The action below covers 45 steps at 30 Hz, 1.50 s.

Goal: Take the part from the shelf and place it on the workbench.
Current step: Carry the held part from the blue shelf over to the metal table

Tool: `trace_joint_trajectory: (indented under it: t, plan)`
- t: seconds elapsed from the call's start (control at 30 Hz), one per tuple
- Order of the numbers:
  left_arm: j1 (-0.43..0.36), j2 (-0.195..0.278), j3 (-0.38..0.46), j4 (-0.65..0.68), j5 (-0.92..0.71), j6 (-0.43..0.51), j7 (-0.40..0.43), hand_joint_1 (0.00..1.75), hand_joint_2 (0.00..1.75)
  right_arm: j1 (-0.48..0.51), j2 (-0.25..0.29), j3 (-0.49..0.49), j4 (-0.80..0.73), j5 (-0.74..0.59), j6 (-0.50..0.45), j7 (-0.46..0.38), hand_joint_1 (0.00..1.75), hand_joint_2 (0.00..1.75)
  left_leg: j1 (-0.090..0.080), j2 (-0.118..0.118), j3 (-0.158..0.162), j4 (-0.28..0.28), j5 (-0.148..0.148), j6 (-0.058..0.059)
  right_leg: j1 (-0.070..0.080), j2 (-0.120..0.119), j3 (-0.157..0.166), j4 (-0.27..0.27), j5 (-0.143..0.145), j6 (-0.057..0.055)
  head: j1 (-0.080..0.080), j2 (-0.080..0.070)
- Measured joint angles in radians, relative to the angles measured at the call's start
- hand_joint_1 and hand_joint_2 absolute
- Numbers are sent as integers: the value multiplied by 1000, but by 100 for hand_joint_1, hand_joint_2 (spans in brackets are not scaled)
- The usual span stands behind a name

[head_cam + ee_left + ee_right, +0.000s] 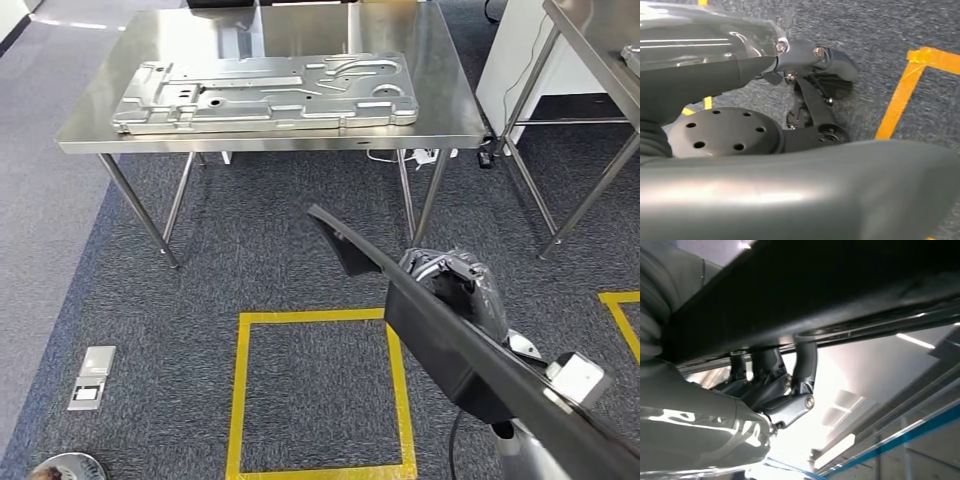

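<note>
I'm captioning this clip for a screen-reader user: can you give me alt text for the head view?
The right robot hand holds a long black part slanting across the lower right, in front of a steel workbench. A large flat metal panel lies on the workbench, and a yellow tape square marks the grey carpet below.

My right hand (pixel 453 285) grips a long black part (pixel 453 345), its tip pointing toward the steel workbench (pixel 453 125). A grey metal panel (pixel 264 95) lies on it.
</note>
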Motion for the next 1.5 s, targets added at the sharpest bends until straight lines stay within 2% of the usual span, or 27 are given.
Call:
trace_joint_trajectory:
  t: [0.07, 0.1, 0.13, 0.17, 0.23, 0.27, 0.3, 0.37, 0.43, 0.5, 0.53, 0.6, 0.63, 0.67, 0.73, 0.77, 0.83, 0.97, 1.03, 1.1, 1.13, 1.17, 1.23, 1.3, 1.4, 1.47, 1.5]
  plan:
    - [1, 0, 0, 0, -1, 2, 1, 0, 175, 1, 0, 0, -3, 1, -1, 0, 175, 175, 1, 0, -78, 134, -46, -4, 1, -1, 5, 0, -7, -7, 0, 0]
    - [3, 0, 0, 0, -2, 3, 3, 0, 175, 2, 0, 0, -4, 1, -1, 0, 175, 175, 1, 0, -111, 182, -52, -4, 3, 0, 9, 0, -10, -8, 0, 0]
    - [5, 0, 0, 0, -4, 6, 5, 0, 175, 6, 0, 0, -4, 2, -2, 0, 175, 175, 0, 0, -127, 193, -37, -1, 4, 2, 14, 0, -15, -9, 0, 0]
    - [6, 0, 0, 0, -7, 9, 7, 0, 175, 10, 0, 0, -4, 2, -4, -1, 175, 175, -2, 0, -125, 166, -2, 5, 6, 3, 22, 0, -20, -9, 0, 0]
    - [6, 3, 0, 0, -11, 14, 10, 0, 175, 21, 0, -1, -7, 2, -8, -5, 175, 175, -9, -2, -87, 50, 85, 25, 8, 5, 41, -1, -33, -6, 0, 0]
    - [6, 5, 0, 0, -13, 16, 10, 0, 175, 26, -1, -2, -8, 2, -10, -8, 175, 175, -15, -3, -70, 2, 113, 36, 8, 6, 47, -1, -38, -4, 0, 0]
    - [6, 7, 0, 0, -15, 18, 11, 0, 175, 31, -2, -3, -9, 1, -12, -11, 175, 175, -21, -4, -59, -27, 125, 45, 7, 6, 49, -2, -41, 0, 1, 0]
    - [6, 9, -1, 0, -17, 19, 11, 0, 175, 38, -3, -5, -11, 0, -12, -14, 175, 175, -28, -4, -52, -47, 118, 54, 3, 7, 47, -6, -42, 10, 1, 0]
    - [4, 10, -1, 0, -18, 19, 12, 0, 175, 43, -5, -10, -14, 0, -9, -16, 175, 175, -21, -2, -37, -76, 111, 58, 4, 5, 48, -4, -49, 20, 1, 0]
    - [3, 8, -1, 0, -19, 19, 13, 0, 175, 46, -9, -15, -15, -1, -4, -17, 175, 175, -12, 0, -18, -101, 108, 58, 5, 4, 24, 48, -78, 27, 2, 0]
    - [4, 6, -1, 0, -19, 19, 13, 0, 175, 48, -11, -17, -14, -1, -1, -18, 175, 175, -12, -1, -12, -104, 106, 59, 5, 4, -5, 103, -101, 30, 2, 0]
    - [4, 1, -1, 0, -19, 19, 15, 0, 175, 54, -14, -22, -12, -2, 4, -17, 175, 175, -11, 0, -3, -105, 99, 58, 3, 4, -76, 216, -132, 36, 2, 0]
    - [4, -1, -1, 0, -19, 19, 16, 0, 175, 56, -15, -23, -11, -2, 6, -15, 175, 175, -11, 0, 3, -105, 94, 56, 2, 4, -95, 236, -123, 39, 2, 0]
    - [4, -2, -1, 0, -19, 19, 17, 0, 175, 57, -16, -23, -11, -2, 7, -13, 175, 175, -10, 0, 11, -104, 88, 53, 1, 4, -96, 220, -95, 43, 2, 0]
    - [4, -5, -1, 0, -19, 19, 20, 0, 175, 56, -19, -23, -11, -1, 8, -11, 175, 175, -7, -1, 29, -103, 73, 43, -1, 1, -52, 106, -15, 48, 2, 0]
    - [4, -6, -1, 0, -19, 19, 21, 0, 175, 55, -20, -23, -10, -1, 9, -10, 175, 175, -7, -1, 36, -101, 66, 37, 1, 1, -29, 52, 10, 48, 2, 0]
    - [3, -7, -1, 0, -19, 18, 20, 0, 175, 53, -21, -23, -10, -1, 9, -6, 175, 175, -9, -1, 39, -99, 57, 27, 4, 2, -8, 3, 15, 37, 3, 0]
    - [-1, -7, -1, 0, -15, 9, 8, 0, 175, 48, -21, -22, -12, 0, 10, 0, 175, 175, -8, -1, 35, -80, 38, 14, 2, 3, -1, -5, 4, 7, 3, 0]
    - [-2, -7, -1, 0, -12, 5, 4, 0, 175, 43, -21, -20, -12, 0, 10, 1, 175, 175, -6, -1, -14, 17, -8, 3, 0, 0, 5, -6, -1, -3, 2, 0]
    - [0, -7, -1, 0, -12, 3, 2, 0, 175, 40, -21, -17, -12, 0, 10, 2, 175, 175, -3, -1, -93, 151, -51, -2, 1, -1, 12, -6, -9, -8, 2, 0]
    - [1, -7, -1, 0, -12, 3, 2, 0, 175, 40, -21, -15, -12, 0, 10, 2, 175, 175, -3, -1, -121, 186, -49, -1, 1, 0, 16, -6, -13, -9, 2, 0]
    - [3, -7, -1, 0, -12, 2, 1, 0, 175, 40, -21, -13, -12, 0, 10, 2, 175, 175, -3, -1, -131, 184, -26, 1, 2, 1, 23, -6, -18, -8, 2, 0]
    - [5, -7, -1, 0, -11, 3, 0, 0, 175, 39, -21, -10, -12, -1, 10, 2, 175, 175, -6, -1, -103, 81, 63, 14, 4, 3, 43, -7, -31, -6, 2, 0]
    - [5, -5, -1, 0, -9, 7, -1, 0, 175, 36, -21, -6, -11, -1, 10, 2, 175, 175, -14, -2, -63, -20, 119, 30, 5, 5, 58, -8, -42, 0, 2, 0]
    - [4, -3, -1, 0, -3, 14, 2, 0, 175, 32, -21, -1, -9, -2, 11, 3, 175, 175, -21, -2, -45, -64, 107, 41, 4, 4, 59, -13, -48, 16, 2, 0]
    - [5, -3, 0, 0, 2, 16, 4, 0, 175, 26, -21, 1, -9, -5, 12, 3, 175, 175, -15, -1, -32, -83, 103, 44, 5, 2, 60, -6, -58, 25, 3, 0]
    - [6, -3, 0, 0, 4, 17, 6, 0, 175, 20, -21, 3, -7, -7, 13, 4, 175, 175, -11, 0, -24, -92, 104, 46, 6, 2, 50, 19, -72, 29, 3, 0]
